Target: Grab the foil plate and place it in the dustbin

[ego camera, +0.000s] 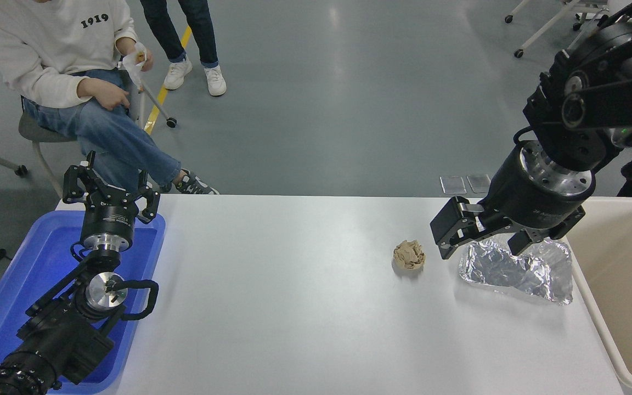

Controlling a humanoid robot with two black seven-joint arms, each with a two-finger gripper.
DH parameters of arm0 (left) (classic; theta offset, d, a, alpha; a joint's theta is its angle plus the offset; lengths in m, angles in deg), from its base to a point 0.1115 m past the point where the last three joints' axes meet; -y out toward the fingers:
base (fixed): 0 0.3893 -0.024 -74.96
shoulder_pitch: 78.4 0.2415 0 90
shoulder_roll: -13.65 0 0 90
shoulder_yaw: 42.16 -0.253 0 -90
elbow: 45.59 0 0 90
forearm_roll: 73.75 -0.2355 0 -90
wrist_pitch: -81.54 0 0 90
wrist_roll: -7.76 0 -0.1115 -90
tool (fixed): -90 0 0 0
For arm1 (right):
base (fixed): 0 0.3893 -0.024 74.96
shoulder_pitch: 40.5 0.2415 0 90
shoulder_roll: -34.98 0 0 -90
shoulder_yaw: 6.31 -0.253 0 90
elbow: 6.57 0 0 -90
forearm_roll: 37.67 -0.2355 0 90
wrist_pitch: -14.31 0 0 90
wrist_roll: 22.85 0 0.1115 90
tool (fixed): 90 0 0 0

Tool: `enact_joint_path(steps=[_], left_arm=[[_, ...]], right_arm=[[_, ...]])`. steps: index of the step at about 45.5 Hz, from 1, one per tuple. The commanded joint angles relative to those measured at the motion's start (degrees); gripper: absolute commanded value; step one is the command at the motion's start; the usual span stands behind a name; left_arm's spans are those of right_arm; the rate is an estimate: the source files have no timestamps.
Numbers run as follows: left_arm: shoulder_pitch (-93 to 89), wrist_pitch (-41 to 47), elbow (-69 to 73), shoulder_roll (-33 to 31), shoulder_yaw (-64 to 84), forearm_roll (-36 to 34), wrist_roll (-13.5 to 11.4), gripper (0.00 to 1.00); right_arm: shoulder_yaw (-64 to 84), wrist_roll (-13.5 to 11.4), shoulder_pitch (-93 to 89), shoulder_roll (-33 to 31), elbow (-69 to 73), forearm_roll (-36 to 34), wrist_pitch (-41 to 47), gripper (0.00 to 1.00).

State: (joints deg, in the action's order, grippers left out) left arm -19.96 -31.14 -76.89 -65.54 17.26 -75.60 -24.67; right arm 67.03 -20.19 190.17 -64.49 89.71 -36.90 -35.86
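Observation:
The foil plate point(519, 270) is a crinkled silver tray lying on the white table near its right end. My right gripper point(483, 246) hangs over the plate's far left part with its jaws spread wide, one finger point(450, 230) left of the plate and the other over the foil; it holds nothing. The beige dustbin point(590, 299) stands just right of the plate, at the table's right edge. My left gripper point(110, 186) is parked at the lower left over the blue tray, open and empty.
A small crumpled tan paper ball point(409, 255) lies just left of the plate. A blue plastic tray point(30, 285) sits at the left end. A seated person point(74, 71) and a standing person point(192, 44) are beyond the table's far left.

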Motion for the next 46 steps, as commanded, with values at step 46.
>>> enact_joint_path(steps=[46], left_arm=[[0.0, 0.0, 0.0, 0.0, 0.0, -0.1, -0.1, 0.99]], right_arm=[[-6.4, 0.1, -35.6, -28.3, -27.1, 31.9, -7.6, 1.00]])
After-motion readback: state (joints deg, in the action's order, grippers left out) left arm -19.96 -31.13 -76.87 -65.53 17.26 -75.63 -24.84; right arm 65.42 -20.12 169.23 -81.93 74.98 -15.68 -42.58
